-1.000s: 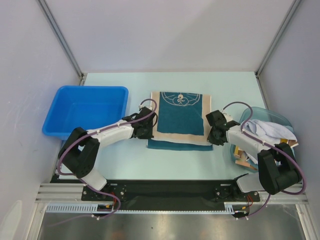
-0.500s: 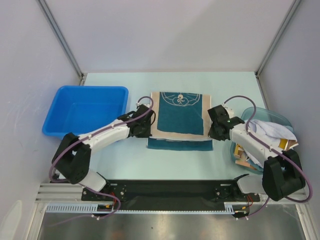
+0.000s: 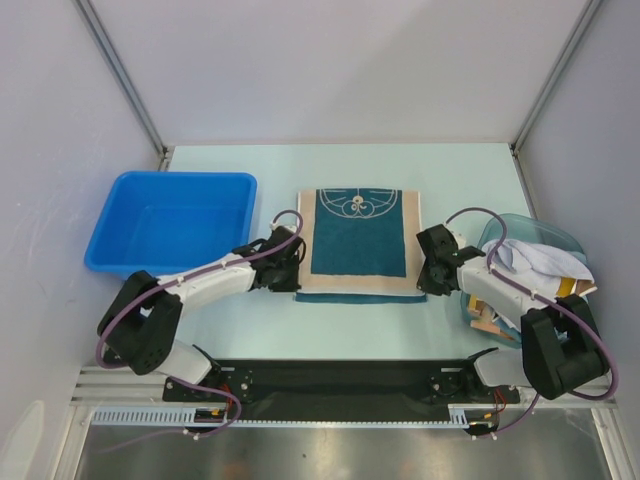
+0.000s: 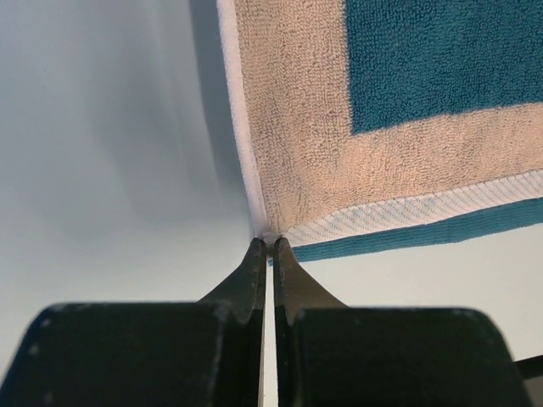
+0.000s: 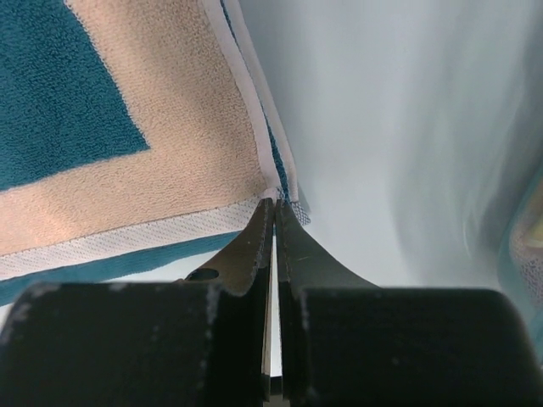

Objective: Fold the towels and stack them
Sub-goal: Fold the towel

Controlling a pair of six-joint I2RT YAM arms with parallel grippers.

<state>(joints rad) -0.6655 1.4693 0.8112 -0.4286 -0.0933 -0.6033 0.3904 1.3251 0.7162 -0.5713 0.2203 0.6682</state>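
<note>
A teal towel with a beige border and white swirls (image 3: 358, 240) lies folded over itself in the middle of the table. A strip of its lower teal layer shows along the near edge. My left gripper (image 3: 296, 268) is shut on the towel's near left corner (image 4: 268, 237). My right gripper (image 3: 427, 268) is shut on the near right corner (image 5: 276, 197). A plain pale lavender-white towel (image 3: 535, 260) lies heaped in the clear tub (image 3: 556, 236) at the right, over other cloths that are mostly hidden.
A blue bin (image 3: 175, 218) stands at the left of the table. The clear tub sits close beside my right arm. Grey walls close in the sides and back.
Both grippers have pulled the upper layer's corners toward the near edge. The upper layer now covers almost all of the lower one, and the towel lies flatter and squarer.
</note>
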